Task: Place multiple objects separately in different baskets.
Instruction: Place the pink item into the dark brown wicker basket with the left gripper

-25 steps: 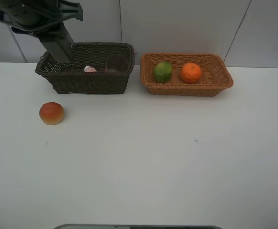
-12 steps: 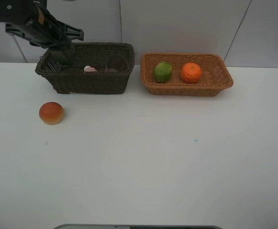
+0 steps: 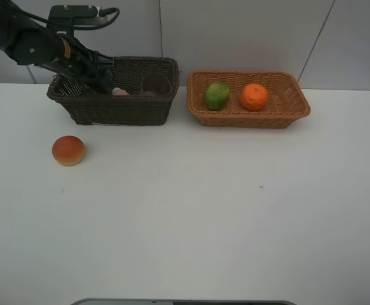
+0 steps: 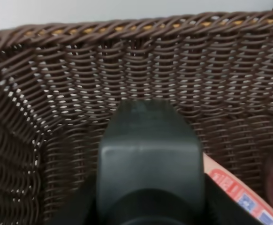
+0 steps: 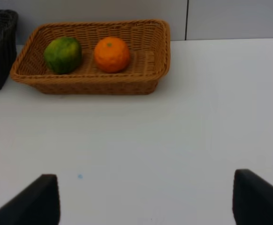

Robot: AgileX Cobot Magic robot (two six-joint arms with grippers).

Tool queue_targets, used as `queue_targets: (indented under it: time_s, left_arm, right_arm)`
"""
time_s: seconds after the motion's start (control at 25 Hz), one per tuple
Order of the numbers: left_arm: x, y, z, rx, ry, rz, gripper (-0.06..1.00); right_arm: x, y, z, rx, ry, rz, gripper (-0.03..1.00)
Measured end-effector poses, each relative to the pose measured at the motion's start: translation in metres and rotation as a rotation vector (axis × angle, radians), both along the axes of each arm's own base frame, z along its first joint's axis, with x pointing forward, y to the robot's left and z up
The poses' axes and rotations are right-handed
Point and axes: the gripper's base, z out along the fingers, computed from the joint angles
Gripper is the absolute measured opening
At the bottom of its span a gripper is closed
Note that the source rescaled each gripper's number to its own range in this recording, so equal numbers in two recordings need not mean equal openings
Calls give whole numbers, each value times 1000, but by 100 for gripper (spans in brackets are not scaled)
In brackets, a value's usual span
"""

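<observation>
White bench [image 3: 191, 216], grey wall. Dark basket [image 3: 118, 108]: left hand [image 4: 150, 154] inside, clamped on the dispenser [image 4: 148, 159] for release beside bottle [image 4: 237, 194] and cup [image 3: 155, 83]. Tan basket [image 3: 248, 117]: lime [image 3: 217, 95], tangerine [image 3: 254, 96], kept as fruit. Bun [image 3: 68, 150] unsorted on bench. Right hand [image 5: 146, 199] apart, empty.

Tan basket [image 3: 118, 107] (orange tangerine [image 3: 254, 96])

The 2 baskets are woven wicker: the dark brown basket [image 3: 118, 105] looks matt and ribbed, the orange-tan basket [image 3: 248, 114] slightly glossier. The table [image 3: 191, 216] is smooth, matt white. The tangerine [image 3: 254, 96] has a dimpled skin; the pump dispenser [image 4: 148, 159] is smooth dark plastic.
</observation>
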Motion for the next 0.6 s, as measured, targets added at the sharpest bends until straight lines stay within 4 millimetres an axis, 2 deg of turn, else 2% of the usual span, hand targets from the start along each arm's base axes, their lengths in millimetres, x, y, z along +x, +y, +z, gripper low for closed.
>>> queue_targets:
  time_s: [0.08, 0.6]
  left_arm:
    - [2, 0, -6, 12, 9, -5, 42]
    - [6, 7, -6, 51, 5, -12, 42]
  right_arm:
    - [0, 0, 0, 0, 0, 0, 55]
    - [0, 0, 0, 0, 0, 0, 55]
